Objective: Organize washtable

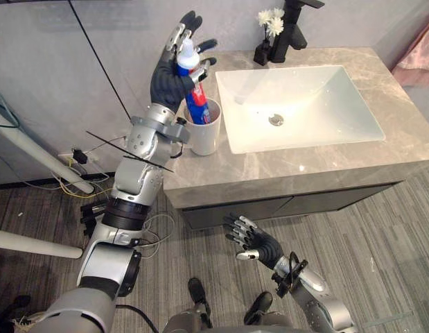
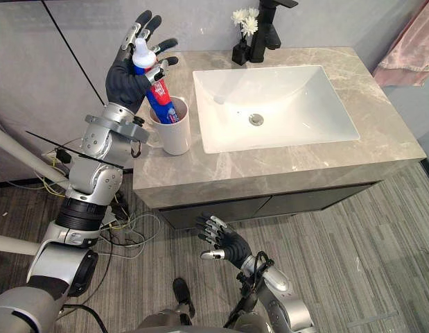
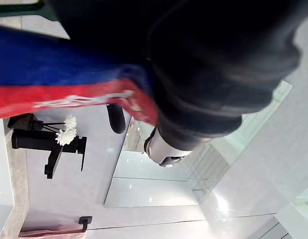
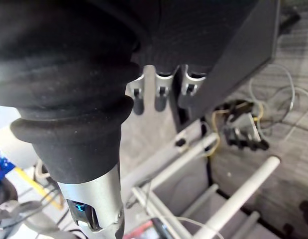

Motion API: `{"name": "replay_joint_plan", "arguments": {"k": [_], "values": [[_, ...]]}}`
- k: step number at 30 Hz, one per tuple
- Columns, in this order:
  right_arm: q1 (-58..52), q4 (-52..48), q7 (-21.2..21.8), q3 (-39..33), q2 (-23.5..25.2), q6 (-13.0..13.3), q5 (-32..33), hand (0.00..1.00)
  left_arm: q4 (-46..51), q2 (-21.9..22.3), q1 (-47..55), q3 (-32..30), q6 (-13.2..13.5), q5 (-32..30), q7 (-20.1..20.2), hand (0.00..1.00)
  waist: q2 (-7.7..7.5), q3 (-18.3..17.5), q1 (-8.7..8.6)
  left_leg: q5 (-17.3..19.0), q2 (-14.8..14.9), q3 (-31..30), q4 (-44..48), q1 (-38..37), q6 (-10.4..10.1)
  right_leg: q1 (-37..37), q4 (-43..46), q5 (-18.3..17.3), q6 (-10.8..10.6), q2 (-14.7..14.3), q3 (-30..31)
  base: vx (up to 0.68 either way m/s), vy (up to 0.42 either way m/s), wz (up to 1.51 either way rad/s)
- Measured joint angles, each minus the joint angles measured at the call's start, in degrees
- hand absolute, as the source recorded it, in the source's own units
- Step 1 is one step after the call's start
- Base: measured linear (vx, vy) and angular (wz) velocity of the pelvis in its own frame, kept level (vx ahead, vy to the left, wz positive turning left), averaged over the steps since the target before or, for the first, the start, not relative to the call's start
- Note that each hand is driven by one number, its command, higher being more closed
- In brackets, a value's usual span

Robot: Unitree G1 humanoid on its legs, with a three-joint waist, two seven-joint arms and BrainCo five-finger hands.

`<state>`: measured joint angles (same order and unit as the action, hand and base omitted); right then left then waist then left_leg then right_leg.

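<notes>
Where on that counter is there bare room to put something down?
The front strip of the countertop, between the basin and the front edge, is bare, as is the strip right of the basin. Crowded: the left end, where the left hand grips the toothpaste tube in the white cup, and behind the basin, by the faucet and flower vase.

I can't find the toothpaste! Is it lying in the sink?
No, the toothpaste stands in the white cup beside the sink, with the left hand round its top.
</notes>
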<state>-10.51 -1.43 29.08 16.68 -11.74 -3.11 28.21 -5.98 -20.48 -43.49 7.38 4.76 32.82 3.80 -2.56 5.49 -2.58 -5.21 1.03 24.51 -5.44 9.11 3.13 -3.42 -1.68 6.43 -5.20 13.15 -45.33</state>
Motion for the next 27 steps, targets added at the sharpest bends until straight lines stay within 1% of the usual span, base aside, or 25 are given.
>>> {"name": "replay_joint_plan", "arguments": {"k": [5, 11, 13, 17, 20, 22, 23, 25, 27], "values": [[0.09, 0.0, 0.0, 0.01, 0.06, 0.0, 0.0, 0.0, 1.82, -0.58, -0.49, -0.01, 0.19, 0.02, 0.01, 0.0, 0.08, -0.05, 0.05, -0.02, -0.06, 0.01, 0.02, -0.1, 0.01, 0.06, 0.0, 0.0, 0.0, 0.07, -0.03, 0.0, 0.0, 0.0], [0.08, 0.0, 0.0, 0.03, 0.06, 0.0, 0.02, 0.0, 1.81, -0.78, -0.62, 0.18, 0.19, 0.06, 0.0, 0.0, 0.24, -0.15, 0.09, -0.04, -0.1, 0.02, 0.02, -0.41, 0.01, 0.37, 0.0, -0.01, 0.01, 0.11, -0.06, 0.0, 0.0, 0.0], [0.08, 0.01, 0.0, 0.03, 0.06, 0.0, 0.04, 0.0, 1.8, -1.86, -1.19, 1.37, 0.2, 0.06, 0.07, 0.0, 0.31, -0.19, 0.12, -0.05, -0.12, 0.0, 0.02, -0.53, 0.01, 0.52, -0.01, -0.01, 0.01, 0.12, -0.09, 0.0, 0.0, 0.0], [0.06, 0.01, 0.0, 0.07, 0.07, 0.0, 0.28, 0.0, 1.49, -2.89, -3.79, 1.55, 0.2, 0.07, 0.16, 0.0, 0.46, -0.28, 0.09, -0.06, -0.16, -0.16, 0.01, -1.07, 0.01, 1.2, -0.17, -0.01, 0.01, 0.09, -0.14, 0.0, -0.003, 0.01], [0.05, 0.02, -0.01, 0.16, 0.07, 0.01, 0.46, 0.0, 0.47, -4.58, -7.54, 1.55, 0.51, 0.18, 0.19, 0.0, 1.13, -0.9, 0.15, -0.07, -0.25, -0.32, 0.0, -1.05, 0.02, 1.3, -0.28, -0.01, 0.01, 0.1, -0.18, 0.01, -0.021, 0.02], [0.04, 0.03, -0.01, 0.19, 0.04, 0.01, 0.59, 0.0, -1.35, -6.94, -11.59, 1.55, 1.07, 0.35, -0.05, 0.0, 1.91, -1.85, 0.22, -0.08, -0.3, -0.63, 0.01, -1.08, 0.03, 1.56, -0.4, -0.01, 0.01, 0.06, -0.47, 0.03, -0.031, 0.06], [0.04, 0.04, -0.01, 0.2, 0.05, 0.01, 0.67, 0.0, -1.89, -7.69, -12.69, 1.53, 1.23, 0.41, -0.16, 1.0, 2.05, -2.14, 0.23, -0.09, -0.3, -0.71, 0.01, -1.11, 0.02, 1.64, -0.42, -0.01, 0.01, 0.04, -0.55, 0.04, -0.035, 0.07], [0.05, 0.04, -0.01, 0.2, 0.05, 0.01, 0.97, 0.0, -2.68, -10.59, -15.79, 1.44, 2.12, 0.86, -0.25, 1.0, 2.45, -2.61, 0.31, -0.09, -0.28, -0.89, 0.01, -1.56, 0.02, 2.19, -0.48, -0.01, 0.01, -0.03, -0.72, 0.03, -0.031, 0.04], [0.04, 0.06, 0.0, 0.31, 0.07, 0.05, 1.12, 0.0, -2.51, -14.32, -19.17, 0.61, 3.82, 2.92, -0.3, 1.0, 2.73, -3.62, 0.51, -0.09, -0.26, -1.13, 0.0, -1.55, 0.02, 2.39, -0.51, -0.01, 0.01, -0.07, -1.02, 0.02, -0.031, 0.05]]}}
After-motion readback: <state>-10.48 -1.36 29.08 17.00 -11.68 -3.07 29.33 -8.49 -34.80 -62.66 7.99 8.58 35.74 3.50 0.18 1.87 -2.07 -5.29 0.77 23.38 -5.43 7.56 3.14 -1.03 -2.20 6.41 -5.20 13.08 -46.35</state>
